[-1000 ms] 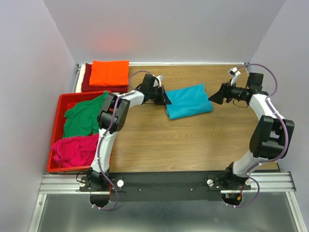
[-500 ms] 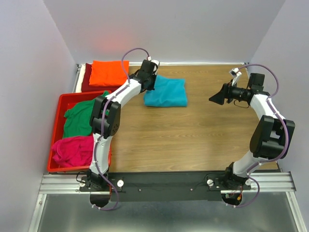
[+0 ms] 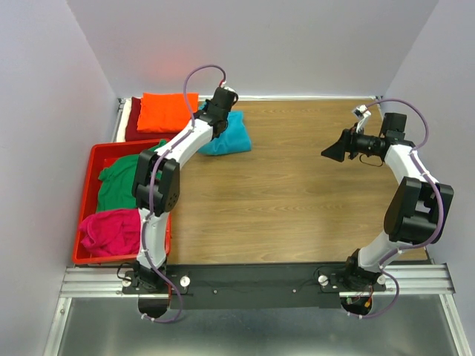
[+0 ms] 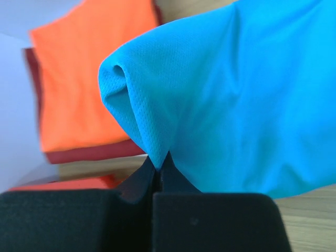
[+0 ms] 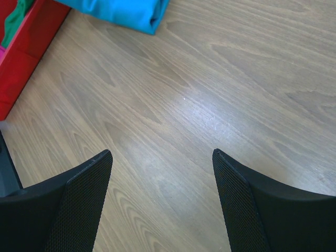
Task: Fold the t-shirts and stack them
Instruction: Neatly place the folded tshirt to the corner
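The folded turquoise t-shirt (image 3: 228,136) hangs from my left gripper over the back left of the table, right beside the stack topped by the orange t-shirt (image 3: 169,111). My left gripper (image 3: 210,123) is shut on a pinched fold of the turquoise t-shirt (image 4: 236,94), its tips (image 4: 159,160) closed tight on the cloth. The orange t-shirt (image 4: 89,79) lies on a dark red one (image 4: 89,153). Far off at the right, my right gripper (image 3: 331,152) stands open over bare wood, holding nothing (image 5: 161,152). The turquoise t-shirt (image 5: 126,10) shows at the top of the right wrist view.
A red crate (image 3: 84,200) at the left edge holds a crumpled green t-shirt (image 3: 122,182) and a magenta one (image 3: 111,230). The crate's side (image 5: 26,52) shows in the right wrist view. Walls close in the back and both sides.
My left arm has carried the turquoise t-shirt left and back, from the table's middle to beside the orange stack. The right arm has not moved.
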### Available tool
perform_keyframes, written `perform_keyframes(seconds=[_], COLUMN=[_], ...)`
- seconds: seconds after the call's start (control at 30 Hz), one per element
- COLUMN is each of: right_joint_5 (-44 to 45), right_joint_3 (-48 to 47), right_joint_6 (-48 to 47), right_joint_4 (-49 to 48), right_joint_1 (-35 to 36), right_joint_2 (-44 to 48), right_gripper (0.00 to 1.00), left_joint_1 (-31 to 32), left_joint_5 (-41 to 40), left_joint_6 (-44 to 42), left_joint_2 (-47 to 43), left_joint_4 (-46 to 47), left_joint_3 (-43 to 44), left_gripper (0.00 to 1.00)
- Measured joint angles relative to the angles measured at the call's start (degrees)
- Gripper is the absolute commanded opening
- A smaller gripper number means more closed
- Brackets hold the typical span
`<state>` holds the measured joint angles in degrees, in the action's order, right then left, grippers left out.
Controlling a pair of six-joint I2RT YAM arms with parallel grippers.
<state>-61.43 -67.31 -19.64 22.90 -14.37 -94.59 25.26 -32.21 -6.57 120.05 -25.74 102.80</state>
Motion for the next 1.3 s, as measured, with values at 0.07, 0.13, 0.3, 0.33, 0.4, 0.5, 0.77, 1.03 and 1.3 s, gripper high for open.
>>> perform_keyframes(seconds=[0.07,0.13,0.3,0.33,0.4,0.5,0.77,1.03,1.3], right_joint_5=[0.00,-0.04,-0.37,-0.42,-0.44,-0.59,-0.90,-1.01,-1.03], right_joint_3=[0.00,0.00,0.00,0.00,0.00,0.00,0.00,0.00,0.00], right_joint_6=[-0.07,-0.20,-0.72,-0.85,-1.03,-1.20,-1.88,-2.56,-3.02], right_joint_4=[0.15,0.35,0.50,0.57,0.72,0.81,1.31,2.38,2.95], right_joint_1=[0.00,0.00,0.00,0.00,0.00,0.00,0.00,0.00,0.00], right_joint_2=[0.00,0.00,0.00,0.00,0.00,-0.02,-0.09,-0.59,-0.61], right_gripper=[0.84,0.84,0.83,0.84,0.84,0.84,0.84,0.84,0.84], left_joint_1=[0.00,0.00,0.00,0.00,0.00,0.00,0.00,0.00,-0.15], left_joint_5=[-1.88,-3.72,-7.13,-7.89,-8.61,-9.62,-11.45,-12.81,-13.75], left_joint_6=[-1.40,-2.84,-5.42,-6.14,-7.10,-8.28,-10.80,-12.35,-13.07], left_joint_2=[-1.70,-3.15,-4.83,-4.83,-4.83,-4.83,-5.29,-8.22,-8.44], left_joint_4=[0.33,1.03,2.99,3.41,3.74,4.11,4.68,5.16,5.14], left_joint_3=[-0.35,-0.39,-0.39,-0.39,-0.39,-0.11,4.17,8.04,12.07], left_gripper=[0.00,0.00,0.00,0.00,0.00,0.00,0.00,0.00,0.00])
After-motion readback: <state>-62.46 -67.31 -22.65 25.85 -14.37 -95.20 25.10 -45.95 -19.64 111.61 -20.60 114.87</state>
